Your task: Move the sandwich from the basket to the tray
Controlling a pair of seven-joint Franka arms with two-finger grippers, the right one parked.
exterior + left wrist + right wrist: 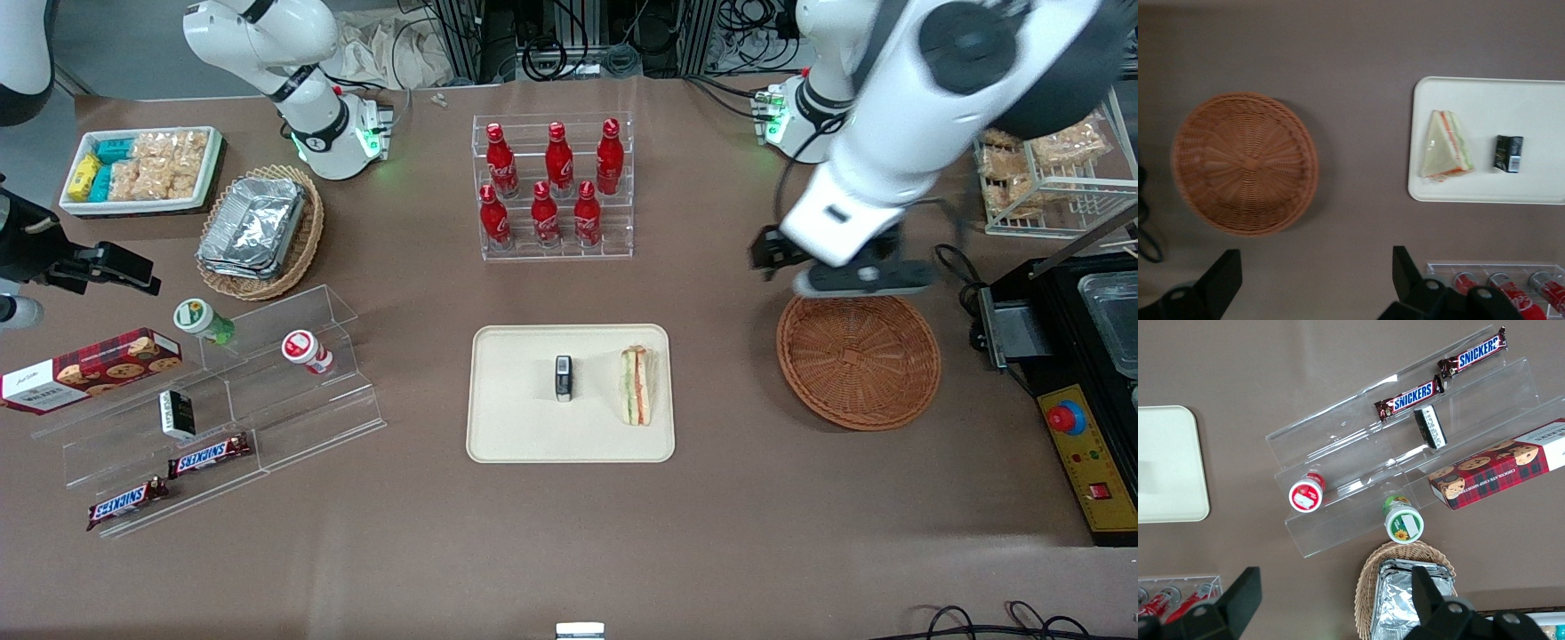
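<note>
The wrapped triangular sandwich (635, 386) lies on the cream tray (516, 427), near the tray's edge toward the working arm's end. It also shows in the left wrist view (1445, 145) on the tray (1538, 100). The reddish-brown wicker basket (858, 360) stands beside the tray and is empty, as the left wrist view (1245, 163) also shows. My left gripper (845, 276) hangs high beside the basket. It is open and empty (1313, 267), over bare table.
A small black packet (564, 378) lies mid-tray. A clear rack of red bottles (556, 187) stands farther from the front camera than the tray. A black machine (1085, 356) and a wire rack (1058, 178) stand at the working arm's end. A clear stepped stand (222, 400) holds snacks.
</note>
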